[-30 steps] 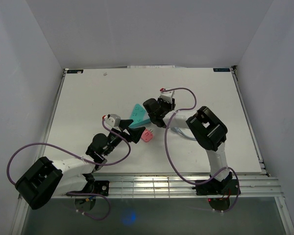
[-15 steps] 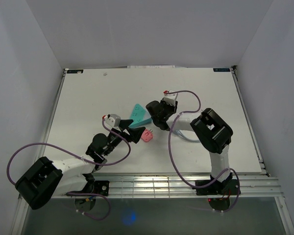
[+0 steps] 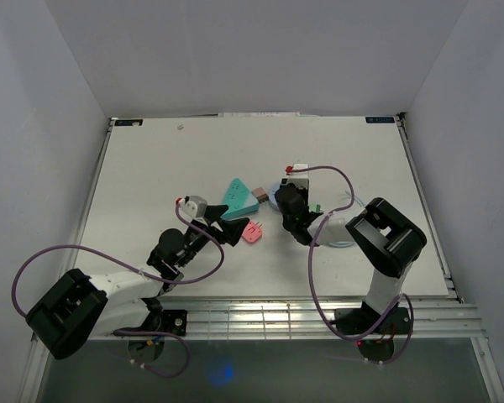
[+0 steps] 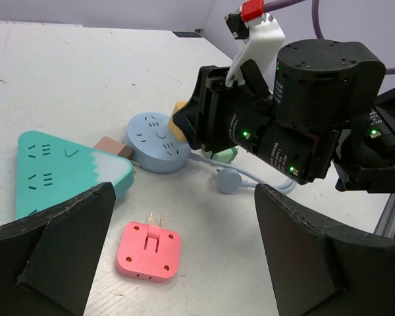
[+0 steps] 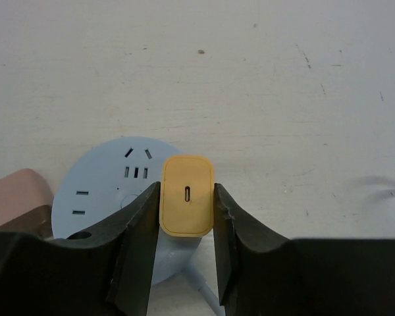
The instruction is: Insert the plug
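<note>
Right wrist view: the orange plug [image 5: 187, 195] is clamped between the right gripper's [image 5: 186, 205] jaws, back face to the lens, over the rim of the round blue socket [image 5: 108, 187]. I judge it is held so to bring its prongs down to the slots. The prongs are hidden, so I cannot tell how well they line up. The left gripper [image 4: 183, 230], jaws wide apart, hovers above a pink plug [image 4: 149, 250] that lies with its prongs showing just beside the teal strip [image 4: 56, 168]; it probably stands ready to steady things. All rest on a scuffed white table [image 3: 151, 159], boxed by plain white walls [image 3: 235, 50].
</note>
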### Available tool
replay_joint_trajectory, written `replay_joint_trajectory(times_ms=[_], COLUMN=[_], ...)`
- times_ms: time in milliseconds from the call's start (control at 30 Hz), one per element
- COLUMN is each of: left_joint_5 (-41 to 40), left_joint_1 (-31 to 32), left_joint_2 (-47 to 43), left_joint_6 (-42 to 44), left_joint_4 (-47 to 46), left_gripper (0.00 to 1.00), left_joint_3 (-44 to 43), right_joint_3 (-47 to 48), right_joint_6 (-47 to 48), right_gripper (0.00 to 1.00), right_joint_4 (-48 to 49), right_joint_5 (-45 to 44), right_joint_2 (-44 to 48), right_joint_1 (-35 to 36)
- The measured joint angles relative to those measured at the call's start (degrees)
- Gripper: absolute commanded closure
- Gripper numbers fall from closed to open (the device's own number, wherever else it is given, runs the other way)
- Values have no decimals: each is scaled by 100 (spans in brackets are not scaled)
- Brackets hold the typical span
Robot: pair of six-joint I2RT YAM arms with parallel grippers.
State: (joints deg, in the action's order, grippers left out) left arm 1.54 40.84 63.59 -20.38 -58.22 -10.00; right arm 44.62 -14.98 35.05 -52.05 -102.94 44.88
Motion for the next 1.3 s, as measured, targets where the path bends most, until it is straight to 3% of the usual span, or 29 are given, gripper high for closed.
replay_joint_trajectory(times_ms=[33,67,133,167,200,300,667,1000,1300], left_joint_5=[7,15,20,20,20,17,9,-398,-791], left_joint_1=[0,0,0,-2,0,-2,-2,0,-66], left_joint_2=[0,0,0,0,-2,-9,-15,151,734], left_joint_6=[0,0,0,0,0,0,-24,-221,-625], left_joint_4=[7,17,50,68,83,109,341,1021,2065], left_gripper=[2,2,2,2,2,2,2,2,2], left_joint_3=[0,0,0,0,0,0,-28,-466,-1143], right_joint_3=[-92,-136,-142,-142,-142,-293,-511,-787,-1270], right_joint_6=[92,201,348,389,407,437,485,306,-22], right_gripper=[92,86,67,43,31,21,2,6,6], right_joint_4=[151,273,358,389,417,339,-835,-1353,-1408], right_joint_5=[111,201,345,413,483,828,1416,1567,1596], right_joint_2=[37,44,39,35,35,2,1051,2020,2181], right_joint_1=[0,-2,0,2,9,70,101,101,101])
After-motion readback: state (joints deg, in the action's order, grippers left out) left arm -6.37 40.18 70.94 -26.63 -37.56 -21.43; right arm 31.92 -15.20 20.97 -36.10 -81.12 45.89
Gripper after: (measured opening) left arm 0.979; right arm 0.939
